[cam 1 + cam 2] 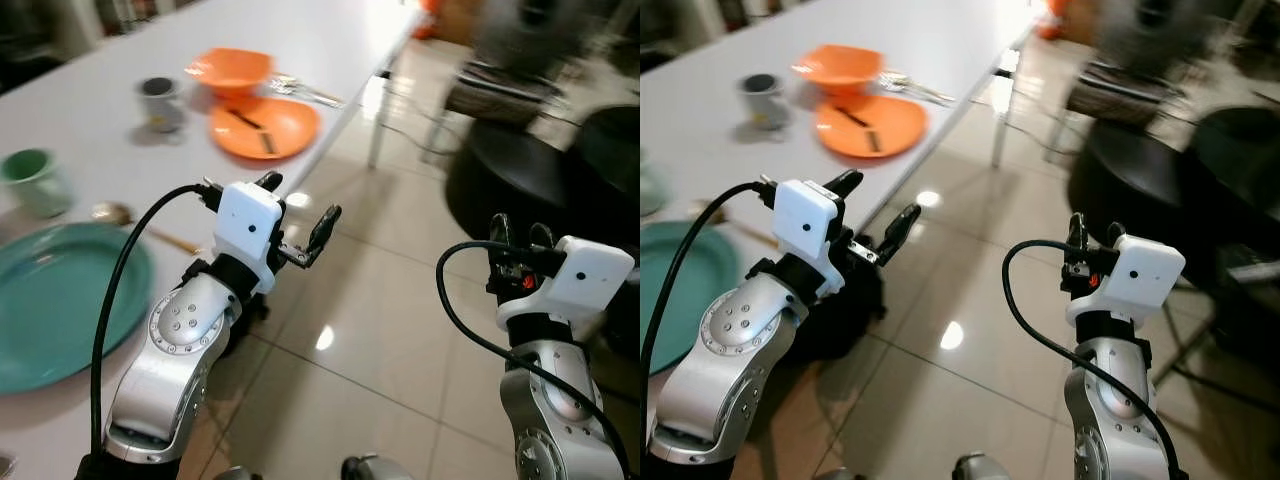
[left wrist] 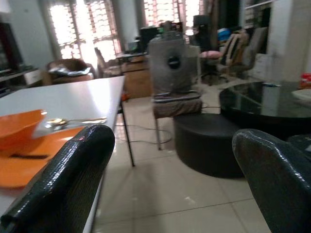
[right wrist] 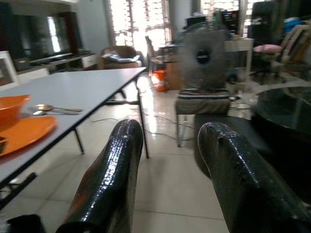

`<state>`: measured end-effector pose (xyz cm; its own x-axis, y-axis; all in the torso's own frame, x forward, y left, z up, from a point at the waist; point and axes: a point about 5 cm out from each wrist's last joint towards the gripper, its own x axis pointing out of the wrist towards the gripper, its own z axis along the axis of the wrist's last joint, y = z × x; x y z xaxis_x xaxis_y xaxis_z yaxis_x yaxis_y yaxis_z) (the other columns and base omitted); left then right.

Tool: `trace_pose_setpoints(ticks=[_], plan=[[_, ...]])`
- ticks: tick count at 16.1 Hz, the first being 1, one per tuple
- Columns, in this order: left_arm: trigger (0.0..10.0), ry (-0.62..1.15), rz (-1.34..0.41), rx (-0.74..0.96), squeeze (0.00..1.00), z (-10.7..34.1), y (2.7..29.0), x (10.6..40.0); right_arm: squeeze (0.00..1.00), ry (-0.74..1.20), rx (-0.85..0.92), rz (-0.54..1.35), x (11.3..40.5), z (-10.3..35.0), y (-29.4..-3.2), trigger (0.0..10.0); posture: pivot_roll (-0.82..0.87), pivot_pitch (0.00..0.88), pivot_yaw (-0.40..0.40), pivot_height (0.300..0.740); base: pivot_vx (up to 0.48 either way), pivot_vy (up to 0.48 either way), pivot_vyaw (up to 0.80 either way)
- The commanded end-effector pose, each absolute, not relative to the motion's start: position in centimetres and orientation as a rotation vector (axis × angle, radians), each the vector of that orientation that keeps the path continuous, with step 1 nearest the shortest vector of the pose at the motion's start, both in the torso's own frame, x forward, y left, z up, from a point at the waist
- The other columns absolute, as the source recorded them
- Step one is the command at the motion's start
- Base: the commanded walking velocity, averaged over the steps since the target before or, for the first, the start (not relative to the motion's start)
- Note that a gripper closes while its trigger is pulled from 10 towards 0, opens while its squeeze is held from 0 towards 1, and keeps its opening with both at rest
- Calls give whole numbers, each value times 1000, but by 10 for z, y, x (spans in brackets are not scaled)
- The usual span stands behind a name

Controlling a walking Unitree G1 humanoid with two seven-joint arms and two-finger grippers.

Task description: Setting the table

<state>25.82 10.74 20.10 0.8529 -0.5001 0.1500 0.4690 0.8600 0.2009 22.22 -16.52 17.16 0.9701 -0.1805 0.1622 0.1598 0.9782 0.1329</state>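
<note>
Between placements, nothing in hand. Left gripper [image 1: 300,215] fingers wide apart, empty, at the white tabletop [image 1: 90,130] edge, centre frame. Right gripper [image 1: 1090,240] fingers slightly parted, empty, over floor, right side. Round teal plate [image 1: 50,300] lower left, flat orange plate [image 1: 265,127] upper centre. Next: turn toward tabletop, pick an item.

Both my arms are raised out front, left gripper [image 1: 297,215] spread wide, right gripper [image 3: 167,160] slightly parted, both empty.

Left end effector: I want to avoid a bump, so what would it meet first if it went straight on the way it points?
Probably the grey chair across the open tiled floor, though depth is unclear.
</note>
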Motion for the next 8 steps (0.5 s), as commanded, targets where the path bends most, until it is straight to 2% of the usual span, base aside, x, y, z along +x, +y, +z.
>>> trace_pose_setpoints(ticks=[1,4,8], plan=[[10000,-202,-507,168,0,202,107,261,0,-165,125,-178,223,171,-166,10000,26,68,-37,740,0,0,-800],[10000,-206,-522,153,0,202,106,261,0,-163,126,-185,223,171,-167,10000,26,67,-36,740,0,0,-800],[10000,-216,-551,128,0,204,104,260,0,-159,126,-192,223,170,-168,10000,23,69,-32,740,371,0,-800]])
